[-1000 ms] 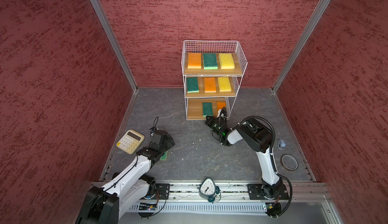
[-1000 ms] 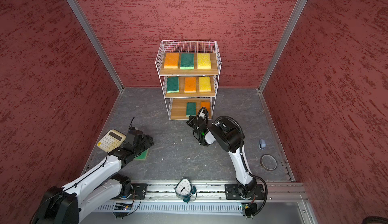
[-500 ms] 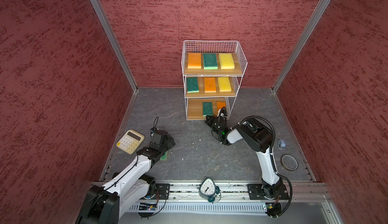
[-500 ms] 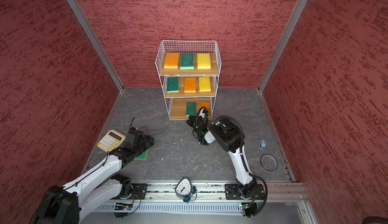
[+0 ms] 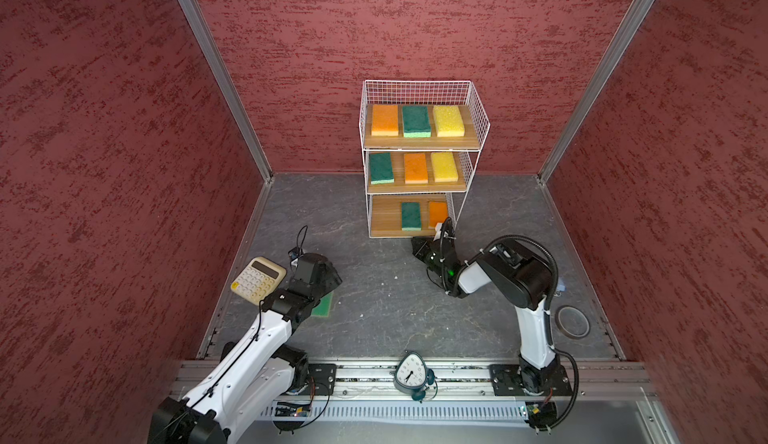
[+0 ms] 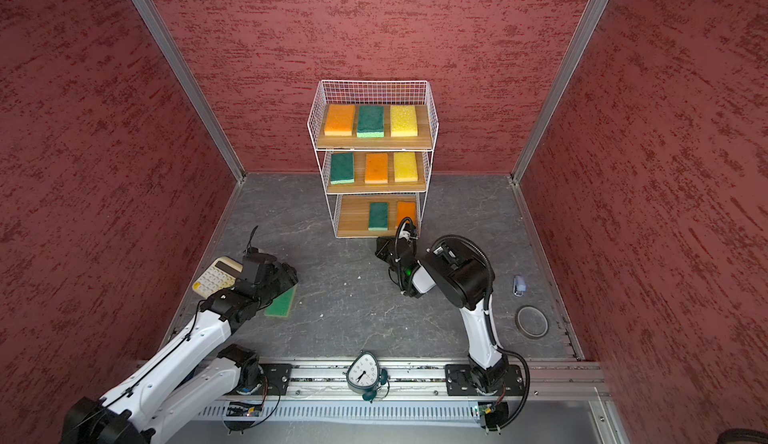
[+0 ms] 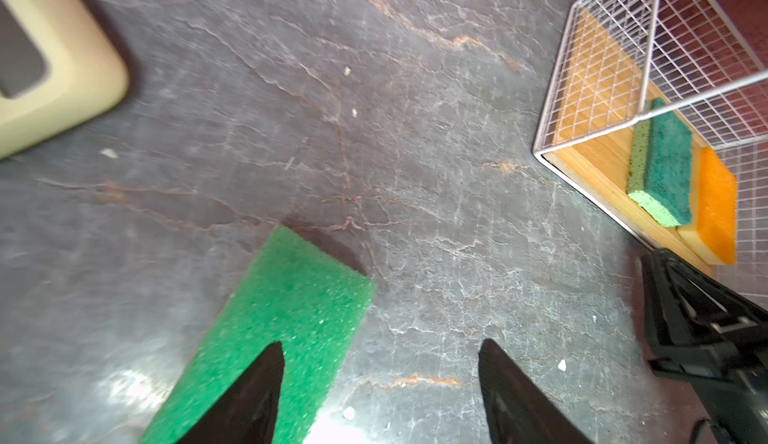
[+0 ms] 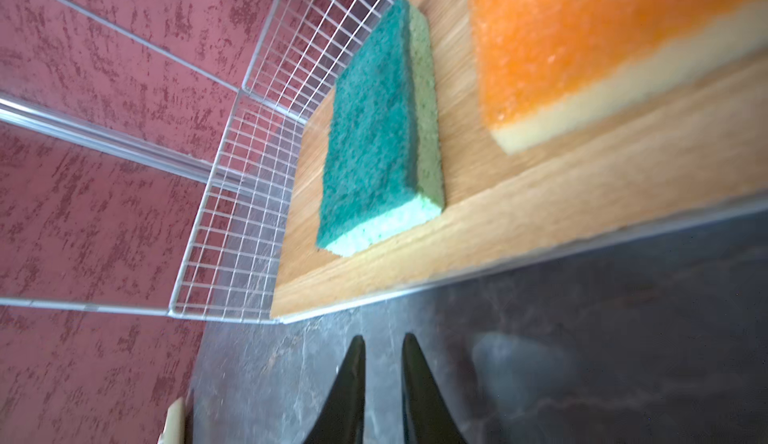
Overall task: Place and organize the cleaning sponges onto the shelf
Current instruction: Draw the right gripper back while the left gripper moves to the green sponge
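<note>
My right gripper [image 8: 383, 337] just cracked open a sliver, empty, at the bottom front edge of the shelf [image 5: 384, 217], and the orange sponge [image 5: 437, 212] was already on the bottom level. The last green sponge [image 7: 291, 317] lies on the tabletop [image 7: 415, 171] well off the shelf, under my wide-open left gripper [image 7: 380, 343].

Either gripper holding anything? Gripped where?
Nothing held: left gripper is open over the loose green sponge; right gripper, jaws slightly apart, is empty before the shelf.
</note>
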Robot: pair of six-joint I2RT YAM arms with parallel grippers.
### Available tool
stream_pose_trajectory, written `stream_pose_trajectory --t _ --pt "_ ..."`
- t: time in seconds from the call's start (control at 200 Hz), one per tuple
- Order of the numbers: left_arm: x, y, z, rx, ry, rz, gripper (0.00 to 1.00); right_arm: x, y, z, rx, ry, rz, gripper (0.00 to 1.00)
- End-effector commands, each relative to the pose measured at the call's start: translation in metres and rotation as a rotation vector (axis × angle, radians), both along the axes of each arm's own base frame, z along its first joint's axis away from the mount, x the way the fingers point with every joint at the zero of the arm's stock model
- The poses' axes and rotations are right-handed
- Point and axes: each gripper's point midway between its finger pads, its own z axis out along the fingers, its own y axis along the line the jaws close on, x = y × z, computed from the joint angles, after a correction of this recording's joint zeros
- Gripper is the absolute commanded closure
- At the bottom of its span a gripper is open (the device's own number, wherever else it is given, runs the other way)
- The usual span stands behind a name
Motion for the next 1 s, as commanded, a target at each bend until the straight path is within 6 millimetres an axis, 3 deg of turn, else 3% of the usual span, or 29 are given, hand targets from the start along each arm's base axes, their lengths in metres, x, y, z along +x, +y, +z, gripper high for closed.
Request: stream_pose_trajectory --t 0.0,0.276,0.591,0.992 --pt "-0.019 0.021 -0.003 0.072 0.08 0.08 0.23 -0.01 0.013 0.037 -0.007 -0.088 0.091 0.73" --pt "-0.025 0.029 -0.002 0.027 0.126 0.146 0.22 -0.046 0.021 0.069 -0.16 -0.113 0.309 0.49" --pt "-0.035 0.053 -0.013 -0.02 0.174 0.253 0.21 -0.068 -0.02 0.098 -0.384 -0.107 0.304 0.28" --pt "-0.016 0.05 -0.033 -0.129 0.143 0.208 0.22 -0.069 -0.043 0.116 -0.36 -0.08 0.265 0.22"
